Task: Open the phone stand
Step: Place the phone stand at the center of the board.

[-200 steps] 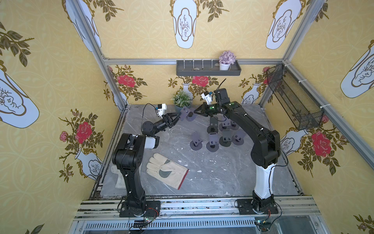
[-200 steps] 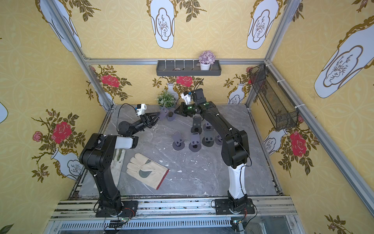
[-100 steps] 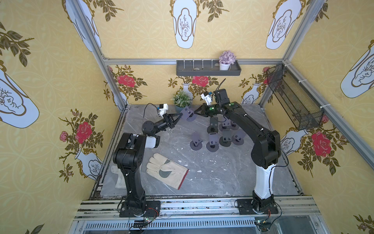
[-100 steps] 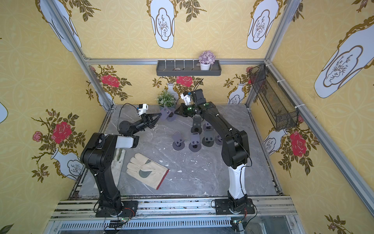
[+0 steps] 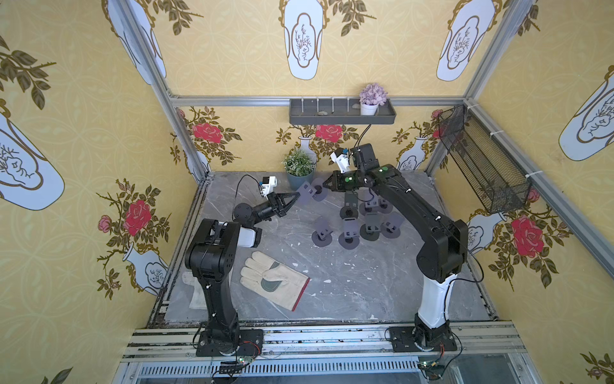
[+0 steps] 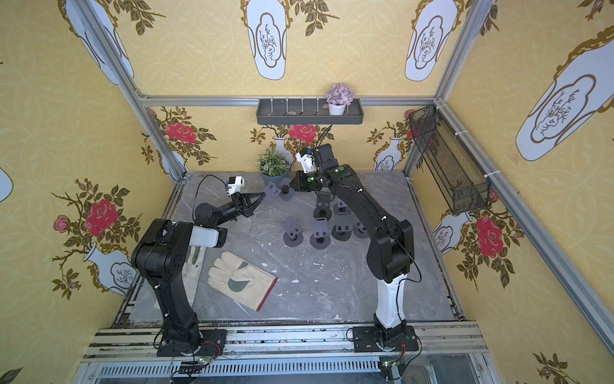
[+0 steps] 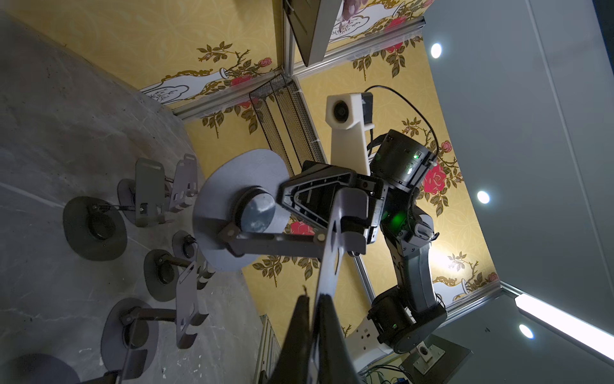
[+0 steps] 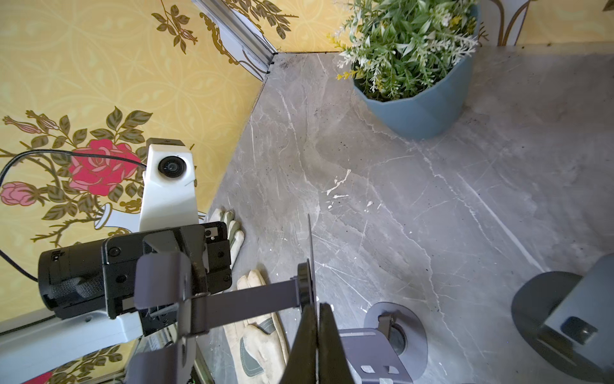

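A dark grey phone stand [image 5: 311, 192] [image 6: 277, 193] hangs in the air over the back of the table, between both arms. My left gripper [image 5: 296, 196] [image 6: 264, 196] is shut on its flat phone plate [image 7: 329, 252], which shows edge-on between my left gripper's [image 7: 312, 299] closed fingers. My right gripper [image 5: 327, 185] [image 6: 292, 186] is shut on the rim of the round base [image 7: 232, 186], a thin disc [image 8: 310, 259] just above my right gripper's [image 8: 317, 304] tips. A straight arm bar [image 8: 252, 299] joins the base to the plate [image 8: 162, 282].
Several more phone stands [image 5: 358, 219] sit on the marble table [image 5: 365, 282] under the right arm. A work glove [image 5: 274, 282] lies front left. A potted plant [image 5: 299, 168] stands just behind the held stand. A wire basket [image 5: 481, 159] hangs on the right wall.
My left gripper's jaws have closed on the stand's plate. The right gripper has kept its hold on the base and barely moved.
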`<action>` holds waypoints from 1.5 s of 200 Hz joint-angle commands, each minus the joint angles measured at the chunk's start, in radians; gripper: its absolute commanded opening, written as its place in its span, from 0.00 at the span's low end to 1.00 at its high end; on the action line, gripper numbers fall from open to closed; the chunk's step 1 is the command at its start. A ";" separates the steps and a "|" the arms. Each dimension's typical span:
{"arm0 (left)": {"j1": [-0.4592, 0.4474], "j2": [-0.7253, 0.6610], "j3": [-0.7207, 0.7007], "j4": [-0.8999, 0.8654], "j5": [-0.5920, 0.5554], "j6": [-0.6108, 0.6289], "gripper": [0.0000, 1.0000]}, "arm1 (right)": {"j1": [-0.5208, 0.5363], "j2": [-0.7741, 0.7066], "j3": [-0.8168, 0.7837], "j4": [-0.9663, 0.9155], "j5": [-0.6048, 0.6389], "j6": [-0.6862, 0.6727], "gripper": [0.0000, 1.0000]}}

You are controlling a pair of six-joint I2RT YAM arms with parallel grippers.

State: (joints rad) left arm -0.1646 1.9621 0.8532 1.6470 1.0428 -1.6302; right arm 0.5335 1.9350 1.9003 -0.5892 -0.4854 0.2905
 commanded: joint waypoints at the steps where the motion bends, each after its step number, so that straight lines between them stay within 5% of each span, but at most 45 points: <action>1: 0.022 0.018 -0.029 0.099 0.029 0.040 0.00 | 0.001 -0.041 0.016 0.070 0.133 -0.018 0.00; 135: 0.037 0.033 -0.024 0.099 0.034 0.039 0.00 | 0.036 -0.057 -0.013 0.103 0.092 -0.003 0.00; 146: 0.037 0.027 -0.011 0.099 0.040 0.031 0.00 | 0.031 -0.056 -0.016 0.109 0.076 0.006 0.18; 158: 0.037 0.018 0.007 0.097 0.046 0.022 0.00 | 0.018 -0.060 -0.021 0.110 0.068 0.020 0.72; 167: 0.037 0.010 0.024 0.097 0.050 0.014 0.00 | 0.005 -0.067 -0.035 0.117 0.074 0.035 1.00; 207: 0.036 -0.032 0.089 0.022 0.069 0.035 0.00 | -0.083 -0.121 -0.137 0.165 0.034 0.087 0.98; 242: 0.039 -0.121 0.147 -0.491 0.117 0.386 0.00 | -0.106 -0.123 -0.146 0.127 0.039 0.077 0.98; 275: 0.040 -0.180 0.342 -1.432 0.025 1.093 0.00 | -0.107 -0.130 -0.184 0.122 0.044 0.087 0.98; 300: 0.050 -0.167 0.407 -1.640 -0.034 1.222 0.00 | -0.109 -0.142 -0.228 0.137 0.040 0.097 0.98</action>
State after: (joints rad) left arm -0.1238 1.7840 1.2251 0.4835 1.0687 -0.7494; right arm 0.4255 1.8076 1.6981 -0.4755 -0.4366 0.3721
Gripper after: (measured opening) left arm 0.049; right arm 0.981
